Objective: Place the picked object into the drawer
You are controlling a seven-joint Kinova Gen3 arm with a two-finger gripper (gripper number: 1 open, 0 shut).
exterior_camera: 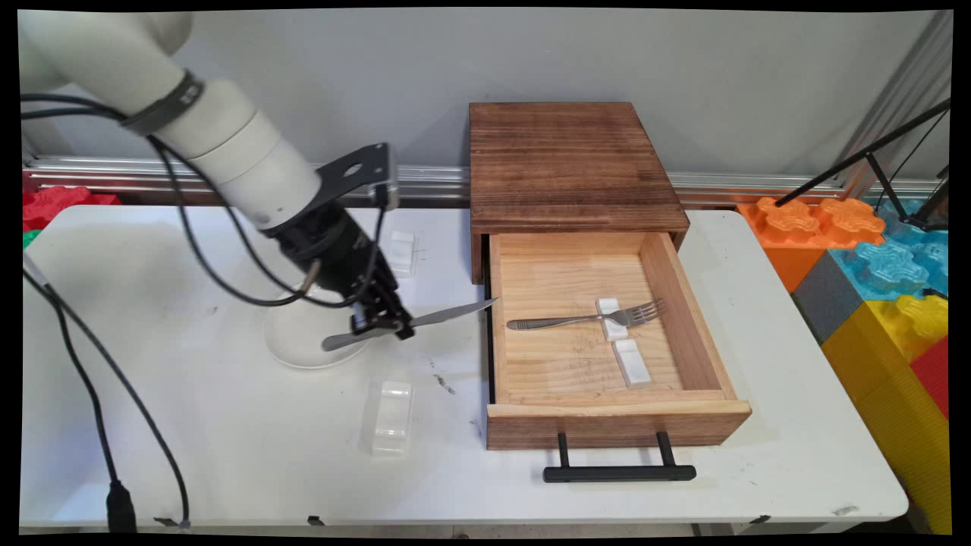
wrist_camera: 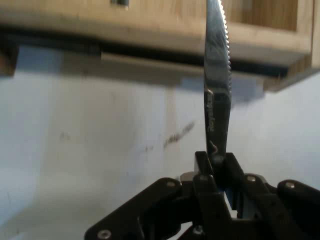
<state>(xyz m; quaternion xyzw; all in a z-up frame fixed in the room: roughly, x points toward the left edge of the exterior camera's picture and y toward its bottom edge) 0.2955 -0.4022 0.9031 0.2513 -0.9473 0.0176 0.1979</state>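
My gripper (exterior_camera: pixel 384 326) is shut on a metal table knife (exterior_camera: pixel 447 313), gripping it near the middle of its length. The knife hangs above the table, roughly level, its blade tip at the left wall of the open wooden drawer (exterior_camera: pixel 497 341). Its handle end sticks out over a white plate (exterior_camera: pixel 292 345). In the hand view the serrated knife (wrist_camera: pixel 218 100) rises from between my gripper (wrist_camera: pixel 218 162) toward the drawer's side (wrist_camera: pixel 150 30). A fork (exterior_camera: pixel 584 318) lies in the drawer across a small white rest (exterior_camera: pixel 611 318); a second white rest (exterior_camera: pixel 632 362) lies beside it.
The drawer juts from a dark wooden box (exterior_camera: pixel 569 163) at the table's back, its black handle (exterior_camera: pixel 618 473) toward the near edge. A clear plastic block (exterior_camera: pixel 391 417) lies in front of the plate, another (exterior_camera: pixel 402 252) behind it. Coloured foam blocks (exterior_camera: pixel 872 258) stand at the right.
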